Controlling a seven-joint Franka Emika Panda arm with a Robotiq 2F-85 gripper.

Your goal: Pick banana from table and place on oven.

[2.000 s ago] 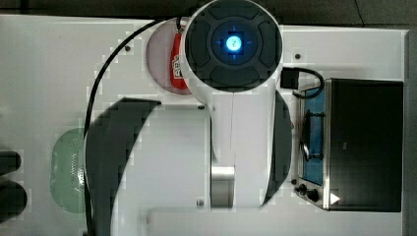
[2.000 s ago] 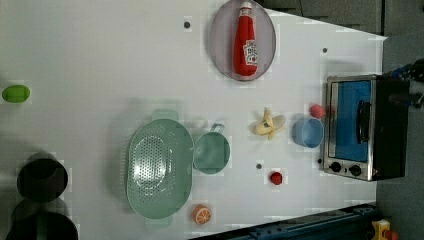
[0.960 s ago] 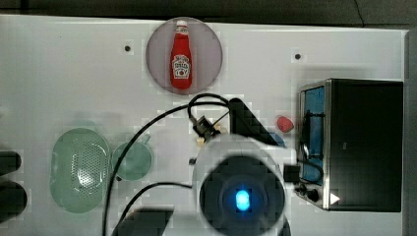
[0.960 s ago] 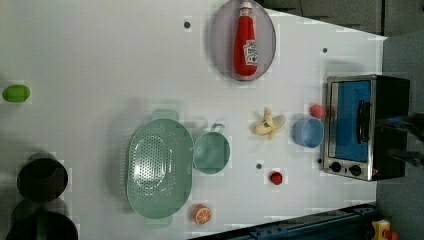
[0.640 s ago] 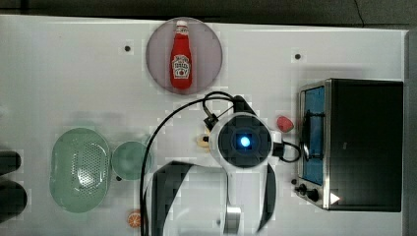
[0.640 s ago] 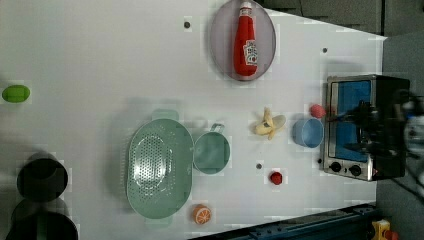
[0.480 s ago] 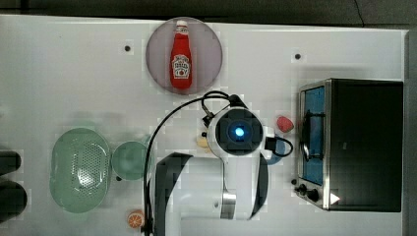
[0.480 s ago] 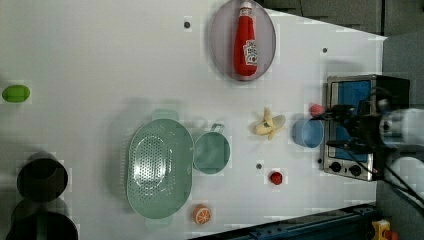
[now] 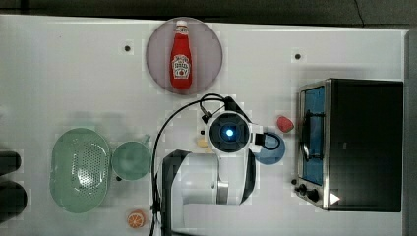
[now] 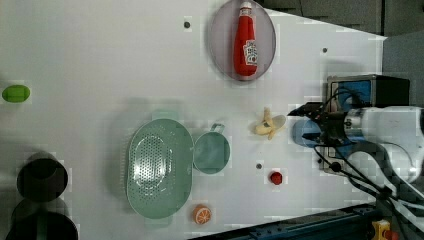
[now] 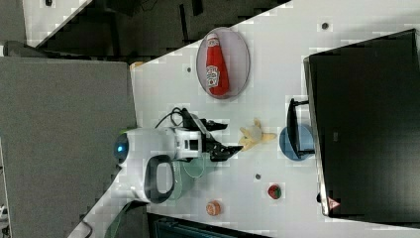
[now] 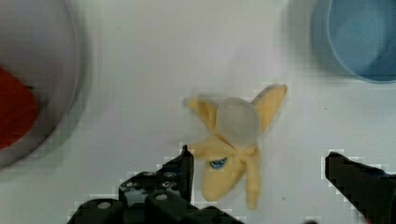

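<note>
1. At the top view's left, two dark round things (image 9: 10, 182) are cut off by the frame edge; what they are is unclear.
2. Right of them lie a green colander (image 9: 78, 169) and a green cup (image 9: 130, 160), with an orange slice (image 9: 135, 219) near the table's (image 9: 64, 78) lower edge.
3. A ketchup bottle (image 9: 180, 55) lies on a grey plate (image 9: 209, 42) near the top view's upper edge.
4. The arm (image 9: 228, 135) covers the table's middle in the top view, so just a sliver of the banana (image 9: 201, 142) peeks out at its left side.
5. The left view shows the banana (image 10: 269, 125) whole, lying on the table between the cup (image 10: 211, 152) and the blue bowl (image 10: 302, 134), apart from both.
6. In the wrist view the banana (image 12: 233, 149) is a peeled toy with spread skin flaps and a pale tip; it sits between the two dark fingers (image 12: 177, 182), nearer one of them, and neither visibly touches it.
7. The gripper (image 12: 259, 186) has its jaws spread wide with nothing held; its far finger is cut off by the frame.
8. In the right view the gripper (image 11: 223, 141) hangs just beside the banana (image 11: 255, 135).
9. The bowl (image 9: 270, 150) is half hidden under the arm in the top view; a strawberry (image 9: 284, 123) lies just beyond it.
10. The oven (image 9: 364, 142) stands at the top view's right, its black top bare.
11. In the left view the arm hides much of the oven (image 10: 385, 90).
</note>
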